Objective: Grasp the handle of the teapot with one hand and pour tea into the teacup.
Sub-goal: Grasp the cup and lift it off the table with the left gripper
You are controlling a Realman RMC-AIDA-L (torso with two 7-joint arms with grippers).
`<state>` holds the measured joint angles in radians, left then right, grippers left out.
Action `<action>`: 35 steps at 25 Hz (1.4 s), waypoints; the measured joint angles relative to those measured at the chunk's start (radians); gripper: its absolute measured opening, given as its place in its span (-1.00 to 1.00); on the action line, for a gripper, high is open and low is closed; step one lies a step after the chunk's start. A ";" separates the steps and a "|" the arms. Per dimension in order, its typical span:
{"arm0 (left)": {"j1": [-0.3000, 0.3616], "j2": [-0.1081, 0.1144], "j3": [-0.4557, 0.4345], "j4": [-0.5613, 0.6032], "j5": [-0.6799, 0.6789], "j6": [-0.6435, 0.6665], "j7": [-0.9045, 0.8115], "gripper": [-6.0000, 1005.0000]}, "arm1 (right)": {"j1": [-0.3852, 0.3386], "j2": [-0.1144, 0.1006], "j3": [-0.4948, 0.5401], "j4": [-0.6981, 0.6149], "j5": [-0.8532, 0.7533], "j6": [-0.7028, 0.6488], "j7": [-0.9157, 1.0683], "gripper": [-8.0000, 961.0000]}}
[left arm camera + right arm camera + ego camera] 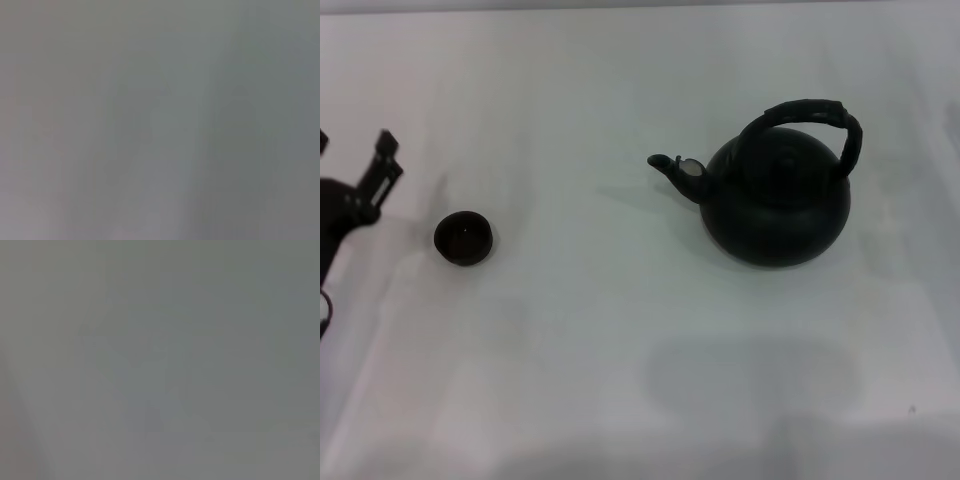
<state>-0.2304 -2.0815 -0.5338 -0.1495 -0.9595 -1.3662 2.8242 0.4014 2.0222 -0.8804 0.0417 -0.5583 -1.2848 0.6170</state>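
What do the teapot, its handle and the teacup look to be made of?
Teapot: matte black with hardly any glare, possibly cast iron or dark ceramic; the spout tip is black, with a pale grey spot behind it. Handle: black arched hoop with a ribbed surface, which suggests a wrap over a core. Teacup: dark brown-black with a faint sheen inside, likely glazed ceramic. Left gripper sits beside the teacup.

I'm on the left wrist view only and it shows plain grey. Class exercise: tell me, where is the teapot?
Observer: The teapot stands on the table's right side, upright.
Operator: Which way does its spout face?
Observer: Toward the teacup, which sits apart on the left.
Operator: Is anything holding the handle?
Observer: No, the handle is free; the left gripper sits at the left edge, beside the teacup.
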 joint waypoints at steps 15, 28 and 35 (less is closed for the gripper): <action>0.063 0.002 0.000 0.060 0.210 -0.040 0.000 0.72 | 0.032 0.002 -0.001 -0.075 0.000 0.095 0.000 0.72; 0.019 0.006 0.000 0.093 0.312 0.002 0.000 0.72 | 0.037 0.003 -0.001 -0.055 0.000 0.098 0.001 0.72; -0.001 0.005 0.000 0.093 0.346 0.044 0.001 0.72 | 0.037 0.003 -0.002 -0.055 0.000 0.098 0.002 0.72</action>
<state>-0.2317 -2.0763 -0.5338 -0.0563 -0.6137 -1.3225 2.8250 0.4386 2.0249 -0.8820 -0.0137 -0.5583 -1.1872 0.6189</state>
